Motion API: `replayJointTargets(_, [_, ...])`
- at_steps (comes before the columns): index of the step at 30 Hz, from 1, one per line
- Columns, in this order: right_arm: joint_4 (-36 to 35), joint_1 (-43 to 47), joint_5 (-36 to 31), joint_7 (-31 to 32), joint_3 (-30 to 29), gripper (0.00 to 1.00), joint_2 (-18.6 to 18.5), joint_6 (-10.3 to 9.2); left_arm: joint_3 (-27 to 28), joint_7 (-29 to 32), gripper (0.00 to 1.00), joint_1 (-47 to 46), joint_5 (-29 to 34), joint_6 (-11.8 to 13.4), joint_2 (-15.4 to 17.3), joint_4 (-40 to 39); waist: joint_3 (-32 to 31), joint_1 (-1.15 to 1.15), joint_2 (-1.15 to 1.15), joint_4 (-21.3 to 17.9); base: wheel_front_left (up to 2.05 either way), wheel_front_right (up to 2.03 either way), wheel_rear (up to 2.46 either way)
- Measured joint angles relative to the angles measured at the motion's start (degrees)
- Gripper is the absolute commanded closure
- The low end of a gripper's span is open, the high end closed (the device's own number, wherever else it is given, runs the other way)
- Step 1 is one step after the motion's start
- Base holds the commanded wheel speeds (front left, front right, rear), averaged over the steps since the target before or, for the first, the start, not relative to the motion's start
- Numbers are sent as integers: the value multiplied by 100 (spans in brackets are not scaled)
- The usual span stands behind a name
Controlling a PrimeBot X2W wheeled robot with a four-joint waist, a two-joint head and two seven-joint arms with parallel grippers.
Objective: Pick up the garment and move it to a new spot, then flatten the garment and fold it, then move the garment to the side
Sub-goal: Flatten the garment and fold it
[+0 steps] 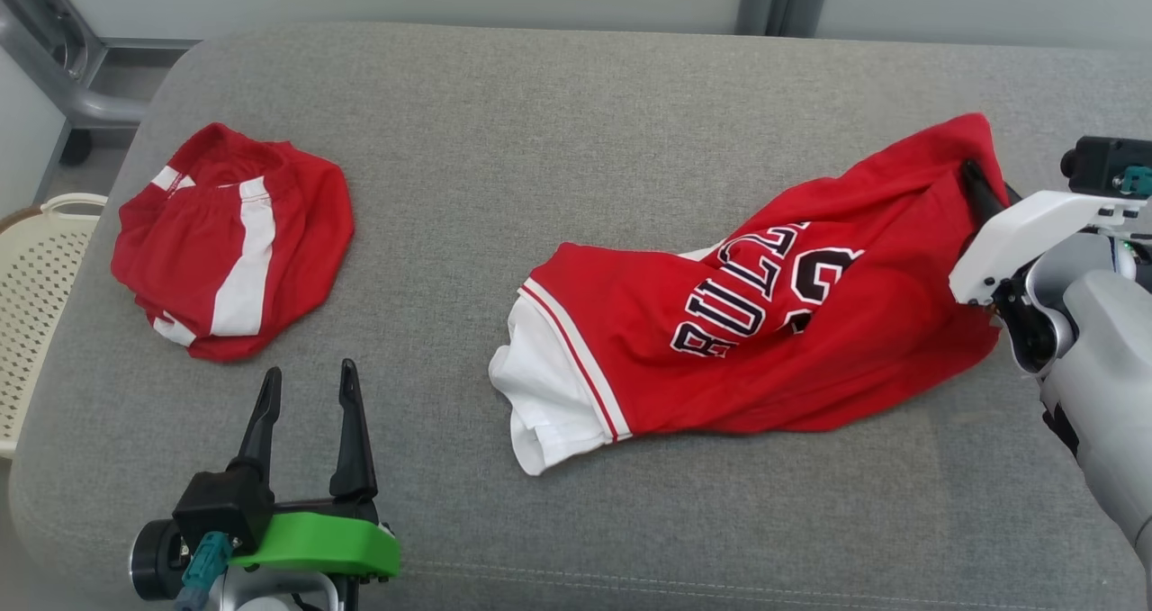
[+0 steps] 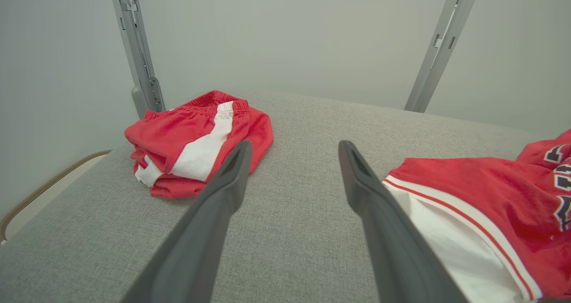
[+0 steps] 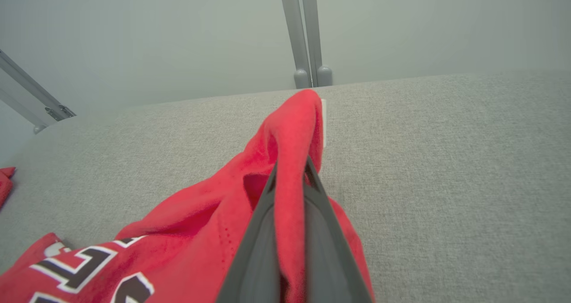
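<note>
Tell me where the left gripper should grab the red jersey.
Probably the white edge at the left end of the red jersey, approached from the robot's left: it lies loose facing the open left gripper, opposite the fold the right gripper pinches, so both can stretch it flat.

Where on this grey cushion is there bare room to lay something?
Bare grey fabric cushion lies between the folded red-and-white shorts and the red lettered jersey, and along the far edge behind both. Crowded: the right end, where the right tool pinches the jersey.

Left end effector (image 1: 310,370) gapes wide; right end effector (image 3: 291,169) is pinched closed.
</note>
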Motion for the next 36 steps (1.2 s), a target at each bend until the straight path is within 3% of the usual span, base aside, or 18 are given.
replayJointTargets(7, [506, -306, -33, -158, 158, 100, 46, 0, -89, 0, 0, -69, -20, 0, 0, 33, 42, 0, 0, 143, 0, 0, 0])
replayJointTargets(8, [568, -310, -34, -230, 168, 73, 37, 0, -98, 0, 0, -69, -21, 0, 0, 37, 45, 0, 0, 167, 0, 0, 0])
replayJointTargets(9, [628, -322, -38, -307, 171, 16, 24, 0, -109, 1, 0, -69, -30, 0, 0, 38, 49, 0, 0, 189, 0, 0, 0])
replayJointTargets(10, [686, -330, -42, -349, 181, 0, 3, 0, -119, 0, 0, -69, -37, 0, 0, 40, 52, 0, 0, 209, 0, 0, 0])
replayJointTargets(18, [590, -179, -209, -672, 142, 0, -149, 0, -18, 1, 0, -42, -47, 30, 0, 27, -50, 0, 0, 157, 0, 0, 0])
replayJointTargets(26, [-1206, 977, -933, -679, -954, 0, -232, 0, 163, 0, 0, 102, 53, 41, 0, -59, -224, 0, 0, -105, 0, 0, 0])
replayJointTargets(36, [-2796, 2473, -1716, -681, -1984, 0, 307, 0, 226, 0, 0, 242, 66, -2, 0, -47, -430, 0, 0, -277, 0, 0, 0])
